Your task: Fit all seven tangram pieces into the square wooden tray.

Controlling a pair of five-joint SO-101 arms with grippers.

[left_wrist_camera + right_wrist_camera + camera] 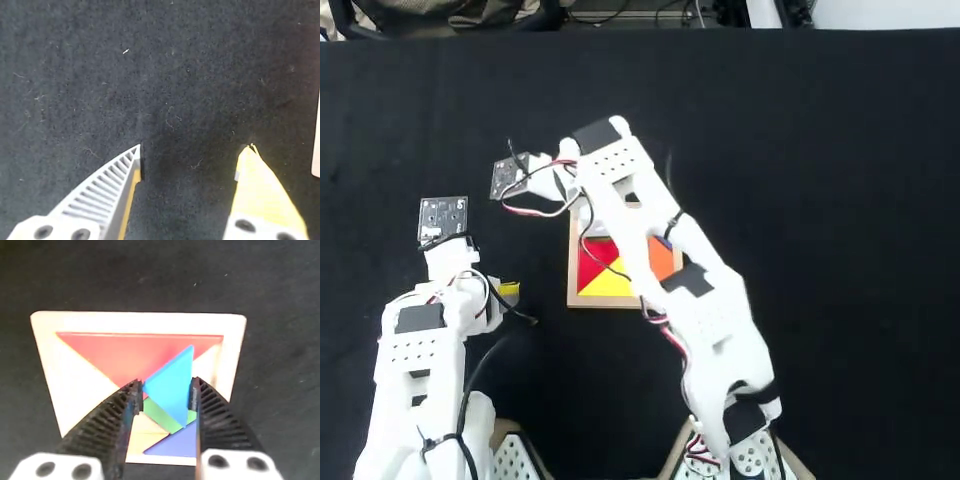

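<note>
Tangram pieces were seen mostly inside the square wooden tray [574, 290], which was laid on the black table [840, 150] a little left of the middle. At the near left, the left gripper [194, 162] was held released over bare cloth, its jaws spread wide with nothing between them; the tray was set to its right. Within the tray, a yellow triangle [607, 285] was laid along the near rim, a red piece [593, 250] just beyond it and an orange piece [663, 262] to their right. Over the tray, the right gripper [165, 387] was clenched on a blue triangle [175, 371], which was held tilted on edge; a green piece [159, 415] and a violet-blue piece [177, 445] were seen in the tray close by it. The right arm [710, 310] was stretched from the near edge across the tray's right part.
</note>
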